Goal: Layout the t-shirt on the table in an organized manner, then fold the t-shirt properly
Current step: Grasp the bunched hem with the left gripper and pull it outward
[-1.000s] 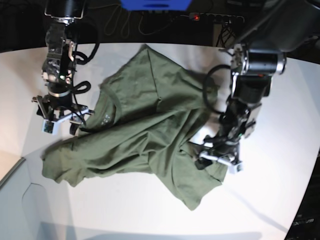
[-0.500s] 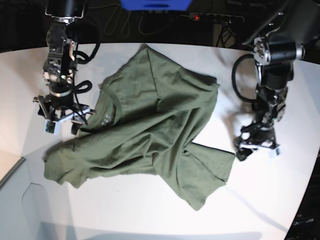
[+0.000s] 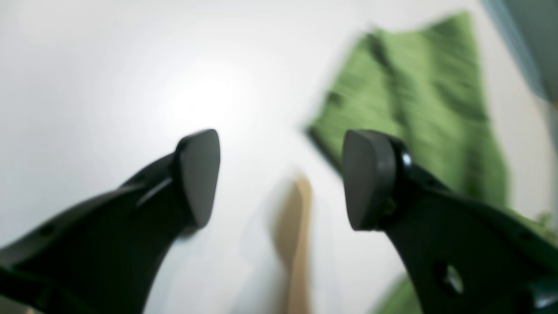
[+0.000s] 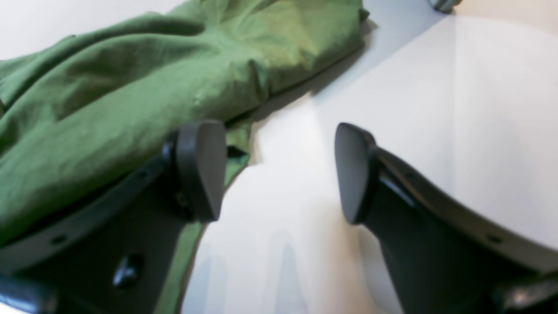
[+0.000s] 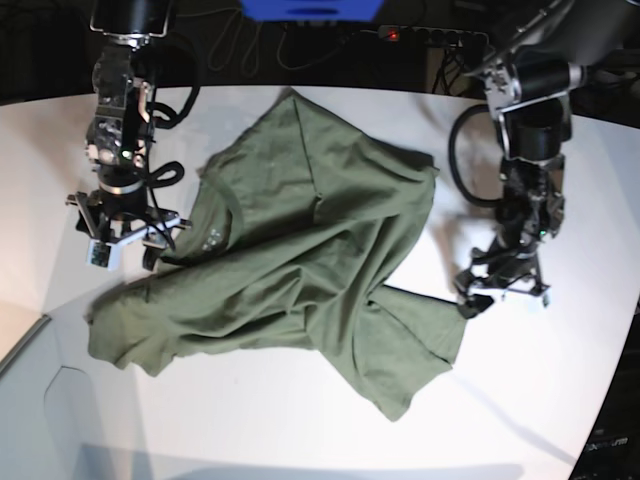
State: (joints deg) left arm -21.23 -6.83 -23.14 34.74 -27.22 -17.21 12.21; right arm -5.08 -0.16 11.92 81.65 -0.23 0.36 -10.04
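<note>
Olive t-shirt (image 5: 300, 260) crumpled mid-table (image 5: 300, 440), lower corner folded over. Left gripper (image 5: 503, 293) wide open, empty, beside shirt's corner toward table's right edge. Right gripper (image 5: 125, 240) wide open, empty, near left edge, at shirt's side.

T-shirt (image 5: 290, 260) on table (image 5: 520, 400), seemingly rumpled

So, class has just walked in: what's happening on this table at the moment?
A two-armed robot is working on an olive-green t-shirt that lies crumpled and partly folded over itself on the white table. Neither arm holds it. The left gripper hangs open over bare table just beside the shirt's edge. The right gripper is open too, at the shirt's opposite edge near the collar. The shirt is not yet laid out flat.
</note>
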